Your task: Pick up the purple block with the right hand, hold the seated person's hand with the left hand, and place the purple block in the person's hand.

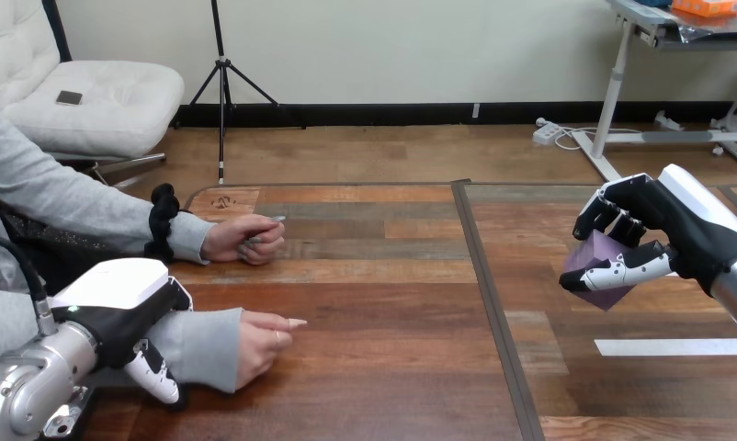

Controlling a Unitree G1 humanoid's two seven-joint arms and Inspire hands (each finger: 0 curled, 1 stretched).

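The robot's left arm (29, 390) comes in at the bottom left corner, silver forearm first. It ends in the left hand (121, 308), whose white back shell faces up. That hand sits on top of the grey sleeve (199, 347), just behind the wrist of the person's nearer hand (259, 342). The two are touching, but I cannot tell whether the left hand actually clasps the sleeve or only lies on it, because the palm side is hidden.

The person's nearer hand rests on the wooden table (392, 367), fingers loosely extended and pointing toward the table's middle, and nothing lies in it.

To the right, a strip of white tape (673, 347) lies flat on the tabletop near the right edge.

Above and a little beyond the tape, the right hand (691, 230) reaches in from the right side, raised clear of the table. It grips the purple block (587, 259): the fingers (596, 213) curl over the block's top and the thumb crosses its front face. The block is tilted, one corner pointing down, and it is well apart from both of the person's hands.

A dark seam (487, 294) runs front to back across the table, between the block and the person.

Farther back on the left, the person's farther hand (243, 241) rests on the table, loosely curled.
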